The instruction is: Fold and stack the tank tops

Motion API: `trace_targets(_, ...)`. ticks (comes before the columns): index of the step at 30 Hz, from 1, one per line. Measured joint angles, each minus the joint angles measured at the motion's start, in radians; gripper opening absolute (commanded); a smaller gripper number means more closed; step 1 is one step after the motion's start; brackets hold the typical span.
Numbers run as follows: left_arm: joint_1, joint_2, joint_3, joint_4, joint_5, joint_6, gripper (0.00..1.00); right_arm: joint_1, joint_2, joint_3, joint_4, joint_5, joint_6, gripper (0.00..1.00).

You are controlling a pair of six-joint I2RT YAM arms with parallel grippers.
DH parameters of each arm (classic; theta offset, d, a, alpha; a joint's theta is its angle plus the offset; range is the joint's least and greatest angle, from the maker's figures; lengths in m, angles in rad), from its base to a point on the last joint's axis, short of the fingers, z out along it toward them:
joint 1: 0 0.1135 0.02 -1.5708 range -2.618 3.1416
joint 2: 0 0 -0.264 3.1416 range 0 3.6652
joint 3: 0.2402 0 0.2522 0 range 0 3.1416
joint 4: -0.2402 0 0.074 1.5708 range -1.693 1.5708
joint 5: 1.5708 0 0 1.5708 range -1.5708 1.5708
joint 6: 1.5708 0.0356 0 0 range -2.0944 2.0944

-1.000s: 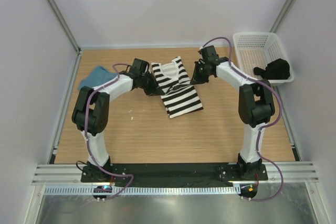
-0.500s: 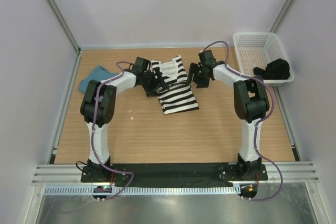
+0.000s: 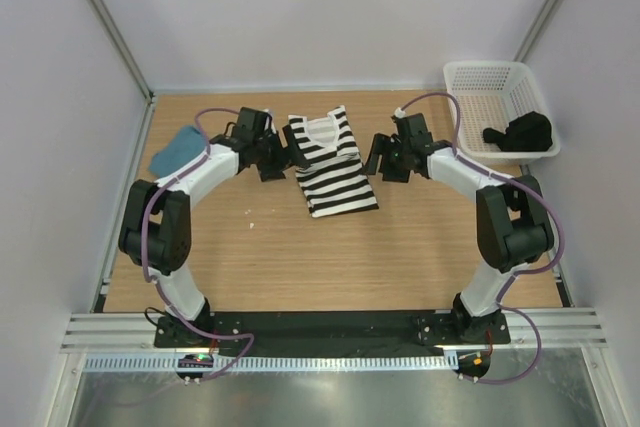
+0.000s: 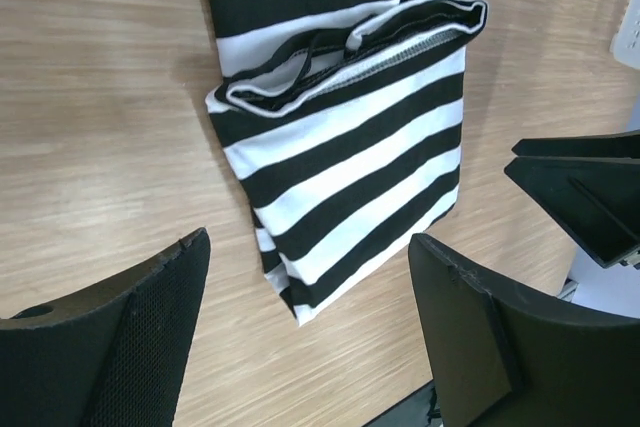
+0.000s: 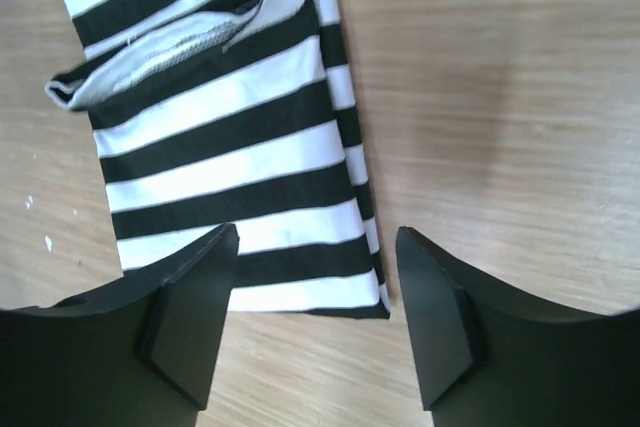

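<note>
Top external view: the striped tank top (image 3: 333, 162) lies folded with its hem up to the chest mid-surface (image 3: 250, 247). The left end effector (image 3: 292, 159) and right end effector (image 3: 376, 155) flank it, both spread wide and empty, likely clear so the fold lies undisturbed. The teal tank top (image 3: 180, 147) sits folded flat far left.

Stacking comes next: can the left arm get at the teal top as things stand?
Probably yes: the teal top lies uncovered beside the left arm, whose fingers are open and empty.
</note>
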Motion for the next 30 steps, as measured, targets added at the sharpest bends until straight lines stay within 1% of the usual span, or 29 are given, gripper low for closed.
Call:
trace_targets(3, -0.006, -0.042, -0.050, 0.000, 0.000, 0.014, 0.80, 0.000, -0.023, -0.063, 0.024, -0.039, 0.000, 0.64)
trace_targets(5, -0.016, -0.061, -0.090, 0.002, -0.002, 0.019, 0.80, 0.000, -0.023, -0.097, 0.029, -0.057, 0.000, 0.64)
trace_targets(8, -0.038, -0.093, -0.162, 0.005, -0.002, 0.026, 0.79, 0.000, -0.023, -0.133, 0.026, -0.073, -0.001, 0.58)
trace_targets(9, -0.048, -0.103, -0.182, 0.006, -0.002, 0.030, 0.78, 0.000, -0.023, -0.139, 0.024, -0.076, -0.002, 0.54)
trace_targets(12, -0.074, -0.126, -0.227, 0.016, -0.001, 0.037, 0.78, 0.003, -0.023, -0.144, 0.027, -0.083, -0.005, 0.49)
trace_targets(14, -0.090, -0.140, -0.242, 0.022, -0.001, 0.040, 0.77, 0.005, -0.023, -0.151, 0.035, -0.085, -0.005, 0.42)
trace_targets(20, -0.125, -0.154, -0.256, 0.054, -0.001, 0.042, 0.77, 0.024, -0.019, -0.189, 0.038, -0.087, -0.006, 0.40)
trace_targets(22, -0.131, -0.154, -0.265, 0.069, -0.001, 0.043, 0.74, 0.032, -0.014, -0.196, 0.038, -0.084, -0.007, 0.34)
trace_targets(23, -0.133, -0.154, -0.269, 0.072, -0.001, 0.043, 0.71, 0.036, -0.013, -0.199, 0.038, -0.082, -0.009, 0.25)
trace_targets(26, -0.140, -0.154, -0.272, 0.079, -0.001, 0.044, 0.58, 0.049, -0.013, -0.217, 0.044, -0.081, -0.012, 0.14)
trace_targets(30, -0.151, -0.154, -0.281, 0.094, -0.002, 0.051, 0.53, 0.086, -0.058, -0.275, 0.070, -0.066, -0.008, 0.11)
